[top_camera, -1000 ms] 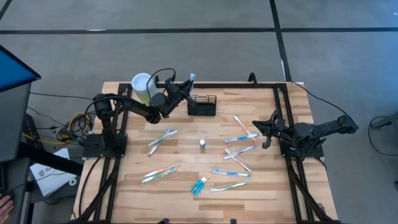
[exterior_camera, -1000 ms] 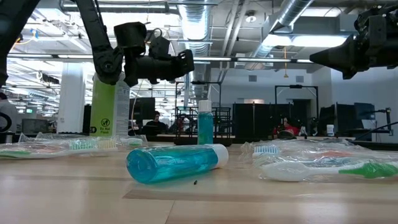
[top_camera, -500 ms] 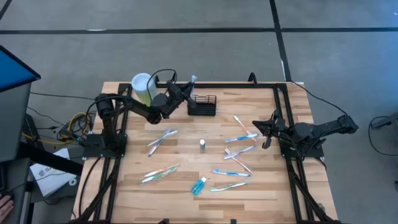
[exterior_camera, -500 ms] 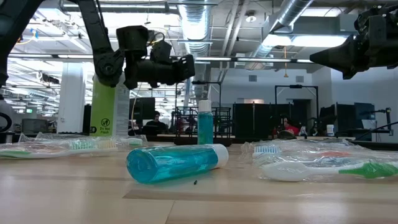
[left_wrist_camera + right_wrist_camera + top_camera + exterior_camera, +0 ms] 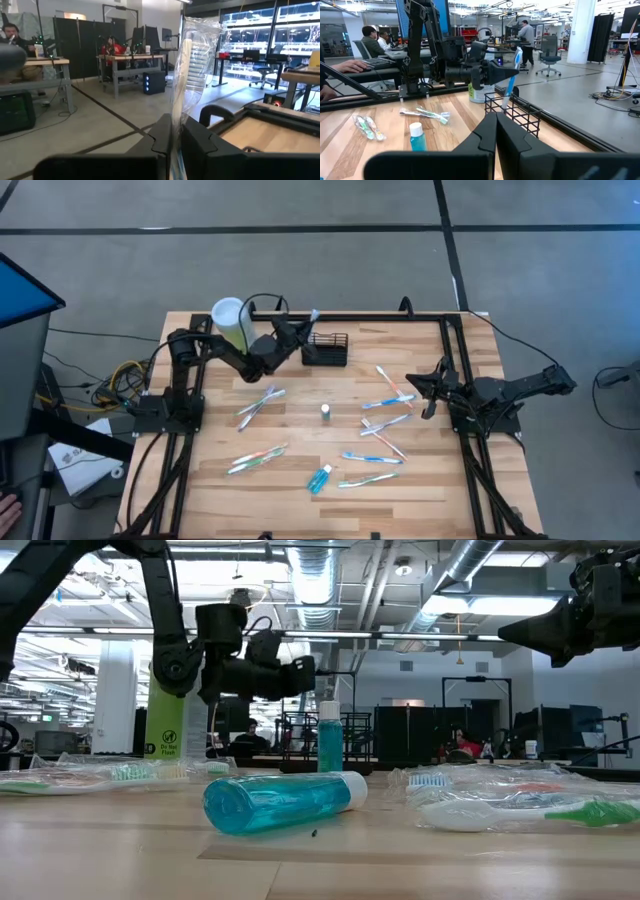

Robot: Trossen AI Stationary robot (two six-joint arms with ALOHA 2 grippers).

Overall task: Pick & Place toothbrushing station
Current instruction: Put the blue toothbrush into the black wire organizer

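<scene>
The toothbrushing station [image 5: 326, 349], a small black wire-mesh basket, is standing at the far edge of the worktop [image 5: 300, 430], beside a pale-green cylinder [image 5: 229, 321] with a white lid. The left end effector [image 5: 301, 326] is hovering just beside the basket's left end, clenching a plastic-wrapped toothbrush [image 5: 512, 75] whose head is pointing upward. The right end effector [image 5: 424, 389] is waiting clenched and empty at the worktop's right side, near scattered wrapped toothbrushes [image 5: 385, 425] and a lying blue bottle [image 5: 320, 478].

A blue tube [image 5: 280, 802] lay on the table [image 5: 320, 860]; the left pincer [image 5: 300, 675] hung at ten o'clock, beside the wire basket.
</scene>
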